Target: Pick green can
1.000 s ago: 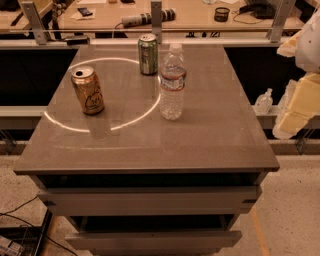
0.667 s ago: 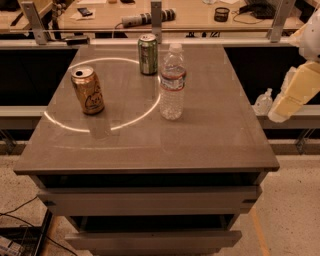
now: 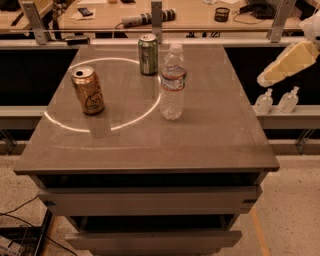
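The green can (image 3: 148, 54) stands upright at the far middle of the grey table (image 3: 215, 135), with a silver top. A clear plastic water bottle (image 3: 172, 82) stands just in front of it and to its right. An orange-gold can (image 3: 88, 90) with cursive script stands on the left side. My gripper (image 3: 266, 76) is at the end of the cream arm at the right edge. It is off the table's right side, well apart from the green can and holding nothing that shows.
A bright ring of light (image 3: 105, 92) lies on the tabletop. Two small white bottles (image 3: 276, 100) stand on a low ledge to the right. A cluttered workbench (image 3: 150, 15) runs behind the table. Drawers sit under the tabletop.
The cream arm at the right has swung upward and now lies more level. The cans and the bottle have not moved.
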